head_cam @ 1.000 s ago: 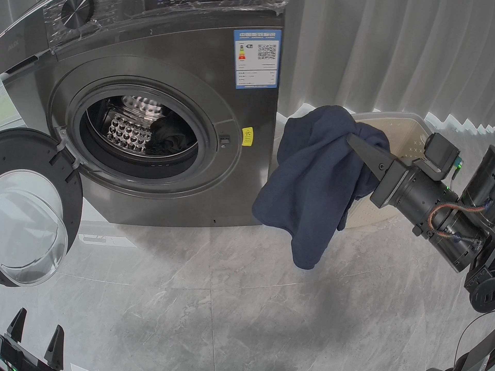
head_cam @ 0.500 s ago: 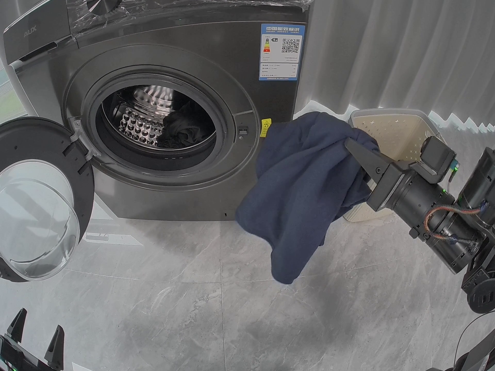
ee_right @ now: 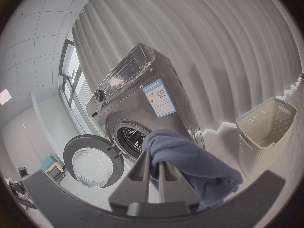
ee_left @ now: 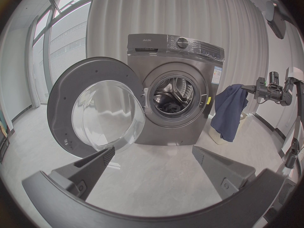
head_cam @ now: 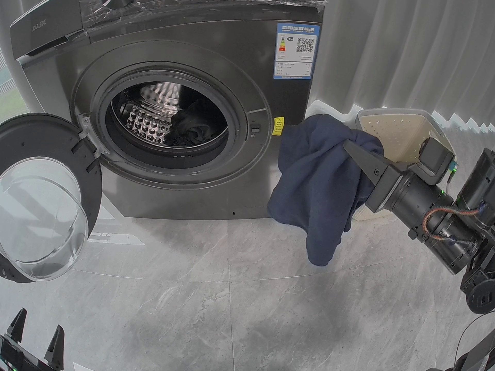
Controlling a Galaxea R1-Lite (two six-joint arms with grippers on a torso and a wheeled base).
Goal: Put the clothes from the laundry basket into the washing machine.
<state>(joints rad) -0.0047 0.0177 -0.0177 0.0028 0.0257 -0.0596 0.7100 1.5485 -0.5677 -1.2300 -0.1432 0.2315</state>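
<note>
The grey washing machine (head_cam: pixel 170 42) stands with its round door (head_cam: pixel 41 197) swung wide to the left. A dark garment (head_cam: pixel 198 124) lies in the drum. My right gripper (head_cam: pixel 356 153) is shut on a navy blue garment (head_cam: pixel 319 181), which hangs above the floor just right of the machine's front. Behind it stands the cream laundry basket (head_cam: pixel 402 130); its inside is partly hidden by the cloth and arm. In the right wrist view the right gripper (ee_right: pixel 154 157) pinches the navy garment (ee_right: pixel 190 162). My left gripper (ee_left: pixel 152 149) is open, low at the near left, holding nothing.
White curtains (head_cam: pixel 412 42) hang behind the machine and the basket. The open door juts out over the floor on the left. Grey tiled floor (head_cam: pixel 232 294) lies open in front of the machine.
The head camera has shifted, so the machine sits farther right in the picture. My right gripper and the navy garment now hang closer to the machine's front, and the cloth has swung.
</note>
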